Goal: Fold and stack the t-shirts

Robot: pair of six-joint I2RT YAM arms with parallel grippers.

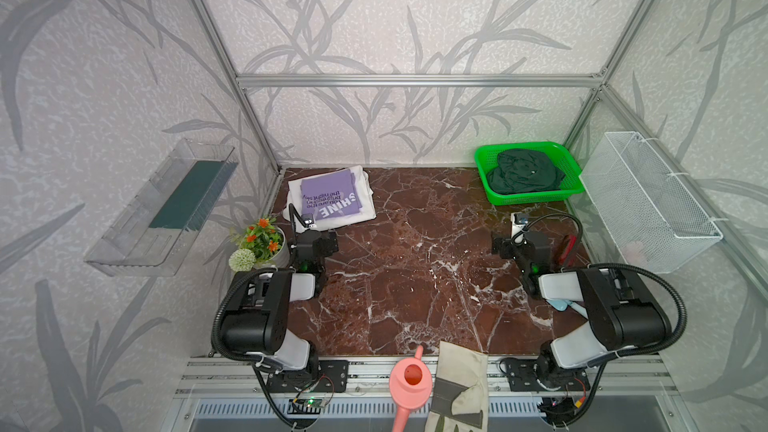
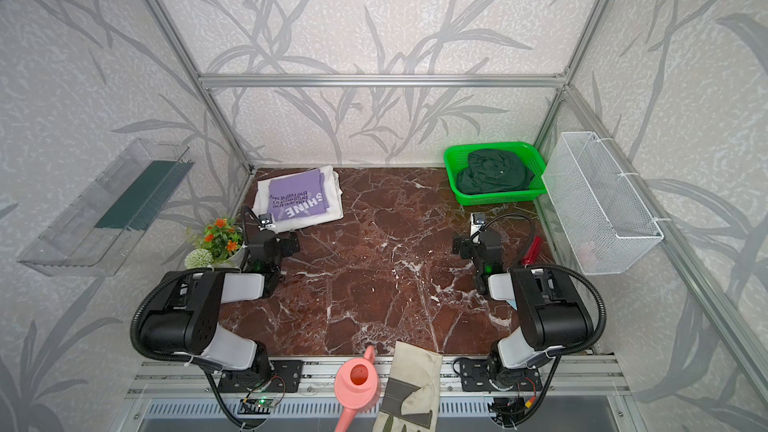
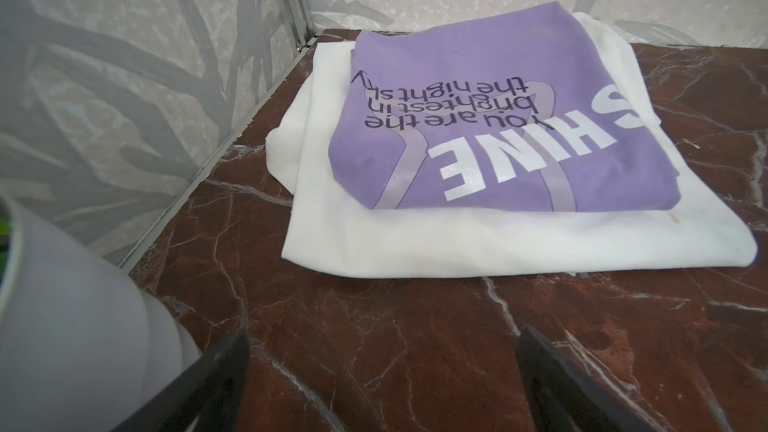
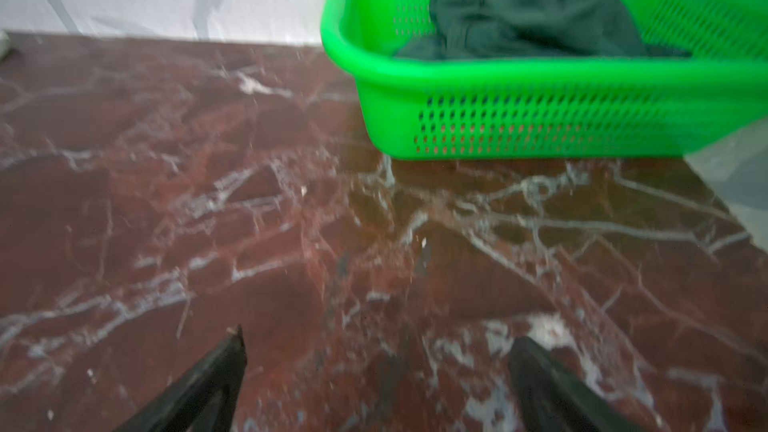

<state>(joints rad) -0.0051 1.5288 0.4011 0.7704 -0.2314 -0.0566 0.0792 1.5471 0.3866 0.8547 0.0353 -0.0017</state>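
In both top views the lavender tee [image 1: 328,195] lies folded on top of the folded white tee [image 1: 368,201], a tidy pair in the far left corner of the marble table [image 1: 415,268]. The dark green tee [image 1: 525,174] sits bunched in the green basket [image 1: 534,199] at the far right. By my reckoning two of three are done and this one comes next. A flower pot [image 1: 284,253] stands close by the left arm, and a red-handled tool [image 1: 568,248] lies by the right one.

From the left wrist, the left gripper [image 3: 382,342] has its fingers spread wide with nothing between them, over bare marble just short of the stack. The pot's white wall crowds right beside one finger. A careless swing there could tip the pot, and a nudge forward could skew the stack.

The right wrist view is somewhat blurred. The right gripper [image 4: 376,347] is likewise wide apart and empty, and it faces the basket with bare table between them. What worries me is that a pinch at that heap may catch only one layer, so the shirt comes out twisted. The cloth could also snag and drag the light basket along or tip it. Later, sliding the green fold on rather than lowering it could push the lavender one off square.
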